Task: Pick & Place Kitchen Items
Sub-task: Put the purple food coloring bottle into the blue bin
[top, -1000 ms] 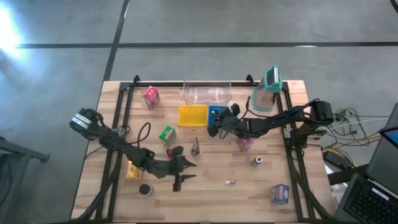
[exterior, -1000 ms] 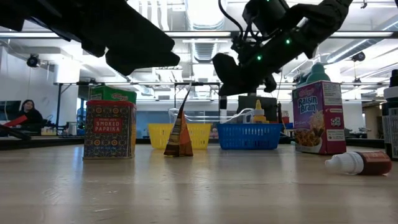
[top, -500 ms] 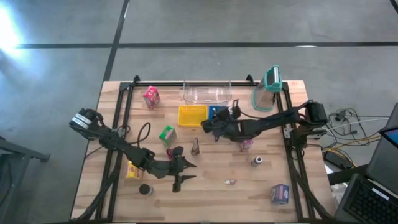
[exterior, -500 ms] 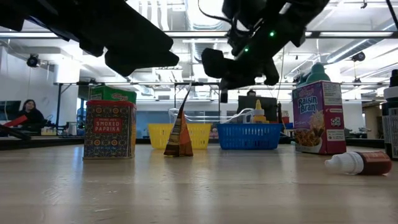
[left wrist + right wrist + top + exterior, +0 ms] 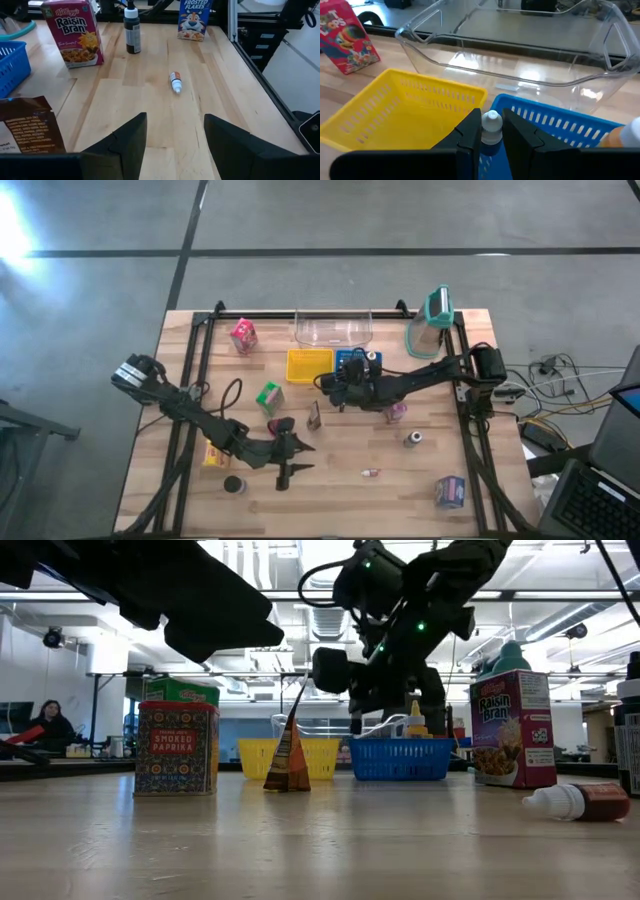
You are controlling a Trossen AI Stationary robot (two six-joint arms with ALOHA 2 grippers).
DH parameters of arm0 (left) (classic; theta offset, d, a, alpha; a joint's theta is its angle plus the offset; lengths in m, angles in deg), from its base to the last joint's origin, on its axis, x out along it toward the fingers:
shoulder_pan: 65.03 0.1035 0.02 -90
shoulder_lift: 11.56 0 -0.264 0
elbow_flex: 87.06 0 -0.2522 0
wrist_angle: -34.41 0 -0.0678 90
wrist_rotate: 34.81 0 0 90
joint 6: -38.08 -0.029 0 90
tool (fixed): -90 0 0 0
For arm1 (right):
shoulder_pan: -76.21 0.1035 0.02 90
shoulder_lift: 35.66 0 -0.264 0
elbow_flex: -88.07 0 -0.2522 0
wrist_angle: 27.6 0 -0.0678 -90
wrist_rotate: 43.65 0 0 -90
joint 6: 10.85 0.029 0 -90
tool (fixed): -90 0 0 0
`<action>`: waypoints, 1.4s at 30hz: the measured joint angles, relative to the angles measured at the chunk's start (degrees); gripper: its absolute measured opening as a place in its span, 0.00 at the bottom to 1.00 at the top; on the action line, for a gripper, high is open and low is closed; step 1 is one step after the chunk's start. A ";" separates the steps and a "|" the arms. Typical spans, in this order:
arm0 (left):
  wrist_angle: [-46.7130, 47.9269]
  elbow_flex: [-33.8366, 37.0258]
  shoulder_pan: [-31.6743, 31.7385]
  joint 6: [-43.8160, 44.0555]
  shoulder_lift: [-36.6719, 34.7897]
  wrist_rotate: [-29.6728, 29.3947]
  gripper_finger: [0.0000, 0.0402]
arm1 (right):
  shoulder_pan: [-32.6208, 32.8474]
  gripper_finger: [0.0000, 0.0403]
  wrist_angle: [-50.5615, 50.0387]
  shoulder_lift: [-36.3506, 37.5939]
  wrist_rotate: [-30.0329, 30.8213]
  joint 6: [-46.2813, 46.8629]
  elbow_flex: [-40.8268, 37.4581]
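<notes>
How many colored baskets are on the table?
2: the yellow basket sits mid-table, and the blue basket is right beside it, partly under the right arm. Nothing suggests more hidden.

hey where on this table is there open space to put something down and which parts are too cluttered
Free: the bare wood between the small white-capped tube and the Frosted Flakes carton, and the near left corner beside the dark disc. Crowded: the middle, around the yellow basket, blue basket, brown pouch and the right gripper, shut on a small bottle.

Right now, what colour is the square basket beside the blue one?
Yellow: the square mesh basket, best seen in the right wrist view.
</notes>
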 joint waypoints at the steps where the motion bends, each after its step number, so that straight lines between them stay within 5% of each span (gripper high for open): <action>1: 0.02 0.00 0.01 0.01 0.00 0.00 0.51 | 0.02 0.15 -0.66 -0.13 0.34 0.17 0.11; 42: 0.48 -0.02 -0.03 1.07 -0.07 0.09 0.51 | -2.27 0.14 -1.22 -5.73 -2.90 2.74 -0.87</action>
